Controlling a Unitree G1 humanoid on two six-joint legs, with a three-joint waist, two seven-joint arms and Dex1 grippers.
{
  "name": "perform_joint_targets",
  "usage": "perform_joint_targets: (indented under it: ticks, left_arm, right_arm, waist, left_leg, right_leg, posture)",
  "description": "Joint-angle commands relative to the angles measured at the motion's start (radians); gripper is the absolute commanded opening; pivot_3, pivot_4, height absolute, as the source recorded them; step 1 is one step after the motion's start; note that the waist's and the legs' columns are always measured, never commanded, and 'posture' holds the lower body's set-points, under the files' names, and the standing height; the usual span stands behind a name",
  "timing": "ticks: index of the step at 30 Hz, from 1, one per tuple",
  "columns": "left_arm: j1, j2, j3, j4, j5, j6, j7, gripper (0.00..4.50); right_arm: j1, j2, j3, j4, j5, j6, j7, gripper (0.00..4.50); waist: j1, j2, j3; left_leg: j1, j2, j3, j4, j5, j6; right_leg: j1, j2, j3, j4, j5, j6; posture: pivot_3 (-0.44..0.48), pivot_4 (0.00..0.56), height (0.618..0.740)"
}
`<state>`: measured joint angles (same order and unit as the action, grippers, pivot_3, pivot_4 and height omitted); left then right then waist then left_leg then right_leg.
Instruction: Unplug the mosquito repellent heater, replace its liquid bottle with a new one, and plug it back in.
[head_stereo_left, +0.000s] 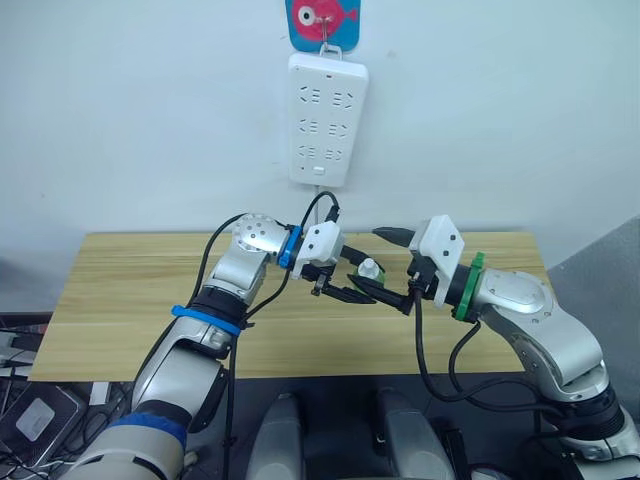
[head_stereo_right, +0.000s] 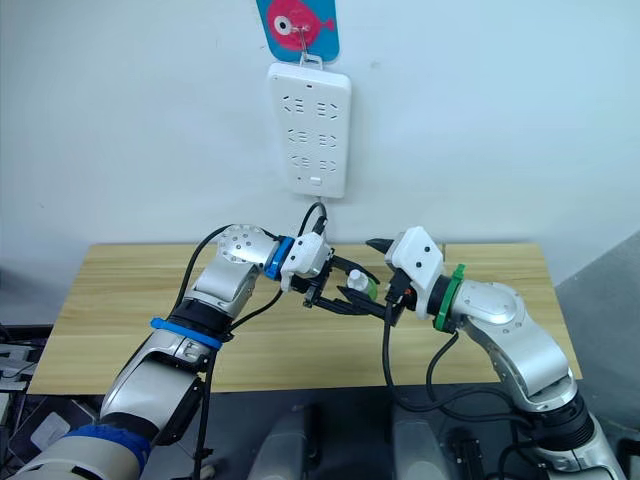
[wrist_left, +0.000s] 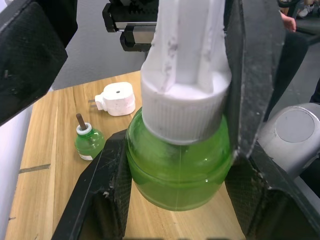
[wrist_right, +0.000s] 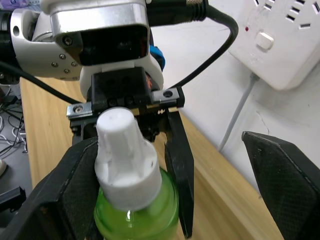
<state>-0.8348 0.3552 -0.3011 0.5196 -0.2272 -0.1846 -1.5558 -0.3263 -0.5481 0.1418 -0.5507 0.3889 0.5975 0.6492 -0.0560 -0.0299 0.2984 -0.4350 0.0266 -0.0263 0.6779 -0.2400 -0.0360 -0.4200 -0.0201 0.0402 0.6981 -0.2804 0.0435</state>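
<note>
Head cameras: both arms meet above the pale wooden bench (head_stereo_left: 120, 300), in front of the long white power strip (head_stereo_left: 328, 120) hanging on the wall. Between them sits the small squat translucent green bottle with its tall white screw cap (head_stereo_left: 369, 271), the new one. The left pincer (head_stereo_left: 345, 283) comes in from the left, the right pincer (head_stereo_left: 392, 268) from the right, tips overlapping around the bottle. Left wrist camera: left pincer clamped on the bottle's green body, black fingers (wrist_left: 102, 190) pressed to both flanks, cap pointing up. Behind on the bench lies the small white rounded plastic heater with a round vent hole (wrist_left: 116, 99), unplugged, prongs bare, and just beside it stands the old uncapped green bottle with a brown wick (wrist_left: 88, 141); the two are apart. Right wrist camera: right pincer's fingers (wrist_right: 280, 185) stand apart, one close against the bottle, the other well off to the side, nothing gripped. Judgement: the step is uncapping. To do it well the right pincer should centre on the ribbed white cap, not the green shoulder, close squarely, then twist about the bottle's own axis while the left holds firm low on the body. An off-centre bite risks tilting the bottle and slopping liquid once the cap frees.
</note>
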Motion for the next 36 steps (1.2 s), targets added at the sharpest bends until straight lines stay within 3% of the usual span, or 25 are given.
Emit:
perform_joint_targets:
  ticks: [1,6,8,10,12,21,24,31,32,36]
  left_arm:
    - [0.001,0.002,0.018,-0.027,-0.006,-0.013,-0.004,2.25]
    - [0.009,0.007,0.019,-0.029,-0.006,-0.016,-0.010,2.25]
    - [0.007,0.004,0.018,-0.026,-0.004,-0.016,-0.008,2.25]
    - [0.002,0.000,0.017,-0.021,-0.002,-0.017,-0.008,2.25]
    - [-0.001,-0.004,0.016,-0.020,-0.001,-0.018,-0.008,2.25]
    - [0.005,-0.003,0.015,-0.031,-0.001,-0.013,-0.017,2.25]
    - [0.005,-0.004,0.014,-0.033,-0.001,-0.010,-0.016,2.25]
    - [0.013,-0.004,0.009,-0.046,0.001,0.000,-0.015,2.25]
    - [0.015,-0.003,0.009,-0.045,0.002,-0.001,-0.015,2.25]
    - [0.018,0.004,0.013,-0.033,0.009,-0.005,-0.011,2.25]
  right_arm:
    - [0.054,-0.067,-0.145,-0.068,0.094,0.039,0.040,4.46]
    - [0.124,-0.160,-0.239,-0.175,0.300,0.141,0.119,4.46]
    - [0.110,-0.151,-0.235,-0.192,0.351,0.166,0.103,4.46]
    - [0.063,-0.096,-0.229,-0.181,0.408,0.205,0.035,4.10]
    - [0.016,-0.064,-0.188,-0.170,0.387,0.212,-0.002,3.54]
    - [-0.035,-0.015,-0.074,-0.132,0.290,0.185,-0.060,3.54]
    - [-0.039,-0.002,-0.074,-0.123,0.292,0.181,-0.060,2.94]
    - [-0.023,-0.023,-0.076,-0.132,0.297,0.150,-0.010,0.36]
    - [-0.025,-0.019,-0.084,-0.142,0.312,0.143,-0.005,0.16]
    - [-0.080,-0.001,-0.129,-0.170,0.374,0.154,-0.033,0.17]
  waist:
    - [0.000,0.000,0.000]
    - [-0.003,0.000,0.000]
    - [-0.008,0.000,-0.001]
    - [-0.012,0.000,-0.001]
    - [-0.015,0.001,-0.002]
    - [-0.015,0.001,-0.003]
    - [-0.015,0.001,-0.003]
    - [-0.015,0.001,-0.003]
    - [-0.015,0.001,-0.003]
    - [-0.016,0.001,-0.003]
  left_leg:
    - [0.000,0.000,0.000,0.000,0.000,0.000]
    - [0.000,0.000,0.000,0.000,0.000,0.001]
    - [0.000,0.000,0.000,0.000,0.000,0.001]
    - [0.001,0.000,0.000,0.000,0.000,0.001]
    - [0.001,0.000,0.000,0.000,0.000,0.001]
    - [0.000,0.000,0.000,0.000,0.000,0.001]
    - [0.000,0.001,0.000,0.000,0.000,0.001]
    - [0.000,0.001,0.000,0.000,0.000,0.001]
    - [0.000,0.001,0.000,0.000,0.000,0.001]
    - [0.000,0.001,-0.001,0.000,0.000,0.001]
  right_leg:
    - [0.000,0.000,0.000,0.000,0.000,0.000]
    - [0.000,0.000,0.000,0.000,0.000,0.000]
    - [0.000,0.002,0.001,0.001,0.000,0.000]
    - [0.000,0.003,0.000,0.001,0.000,0.000]
    - [0.000,0.003,0.000,0.002,0.000,0.000]
    - [0.000,0.001,0.001,0.000,0.000,0.000]
    - [0.000,0.001,0.001,0.001,0.000,0.000]
    - [0.000,0.001,0.001,0.001,0.000,0.000]
    - [0.000,0.001,0.001,0.001,0.000,0.000]
    - [0.000,0.002,0.000,0.001,0.000,0.000]
  posture:
    - [-0.098,0.227,0.740]
    - [-0.107,0.230,0.740]
    - [-0.107,0.230,0.740]
    - [-0.109,0.231,0.740]
    - [-0.109,0.231,0.740]
    - [-0.106,0.239,0.740]
    - [-0.104,0.239,0.740]
    - [-0.102,0.244,0.740]
    - [-0.102,0.244,0.740]
    - [-0.097,0.246,0.740]
